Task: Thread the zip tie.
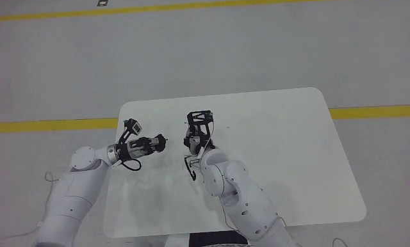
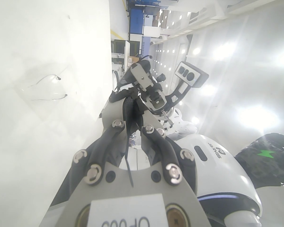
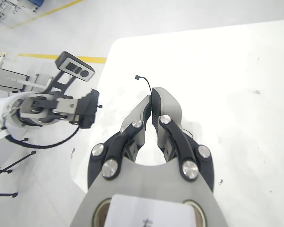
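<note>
Right gripper [image 3: 151, 99] pinching shut on zip tie [image 3: 147, 82] near head; left gripper [image 2: 132, 102] clamping black strip [image 2: 128, 157]. Judging: needing tip squared to head slot, advancing slowly.

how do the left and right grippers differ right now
The left gripper clamps a black strap whose tail runs back toward its wrist; the right gripper pinches a thin tie whose curved, headed end sticks out ahead. From the top, the left points sideways at the right one, which points away from the robot. Both are shut, above the white table.
</note>
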Tool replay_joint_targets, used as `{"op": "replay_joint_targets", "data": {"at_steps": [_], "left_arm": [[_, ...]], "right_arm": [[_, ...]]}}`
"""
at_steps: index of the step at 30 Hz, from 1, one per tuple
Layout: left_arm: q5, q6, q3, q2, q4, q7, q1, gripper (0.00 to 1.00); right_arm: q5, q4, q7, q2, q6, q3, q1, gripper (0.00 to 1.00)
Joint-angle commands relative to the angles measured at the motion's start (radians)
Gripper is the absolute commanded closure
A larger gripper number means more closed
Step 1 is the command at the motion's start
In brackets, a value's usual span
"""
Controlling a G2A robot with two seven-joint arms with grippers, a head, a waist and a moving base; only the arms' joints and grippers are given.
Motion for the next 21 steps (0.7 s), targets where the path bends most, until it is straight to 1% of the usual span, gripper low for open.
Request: {"op": "replay_joint_targets", "data": {"at_steps": [1, 2, 3, 10, 11, 12, 15, 18, 21], "left_arm": [[-0.008, 0.002, 0.013, -0.003, 0.010, -0.006, -0.008, 1.00], [-0.011, -0.003, 0.018, -0.004, 0.012, -0.009, -0.013, 1.00], [-0.006, -0.014, 0.018, -0.004, 0.010, -0.005, -0.017, 1.00], [-0.005, -0.012, 0.019, -0.004, 0.009, 0.002, -0.016, 1.00], [-0.004, -0.003, 0.024, -0.005, 0.001, 0.021, -0.011, 1.00], [-0.007, 0.007, 0.028, -0.006, -0.008, 0.031, -0.006, 1.00], [-0.012, 0.009, 0.035, -0.006, -0.013, 0.037, 0.002, 1.00], [-0.022, 0.011, 0.039, -0.006, -0.014, 0.037, 0.005, 1.00], [-0.035, 0.013, 0.042, -0.006, -0.009, 0.032, 0.003, 1.00]], "right_arm": [[-0.005, 0.004, -0.047, 0.001, 0.000, -0.016, 0.006, 1.00], [-0.028, 0.002, -0.079, 0.003, 0.000, -0.026, 0.007, 1.00], [-0.028, 0.002, -0.079, 0.003, 0.000, -0.026, 0.007, 1.00], [-0.028, 0.002, -0.079, 0.003, 0.000, -0.026, 0.007, 1.00], [-0.033, 0.006, -0.096, 0.005, -0.007, -0.026, 0.006, 1.00], [-0.041, 0.004, -0.135, 0.007, -0.008, -0.029, 0.001, 1.00], [-0.058, 0.012, -0.191, 0.013, 0.000, -0.040, -0.006, 1.00], [-0.052, 0.024, -0.218, 0.014, 0.000, -0.056, 0.000, 1.00], [-0.063, 0.051, -0.238, 0.013, 0.000, -0.075, 0.010, 1.00]]}}
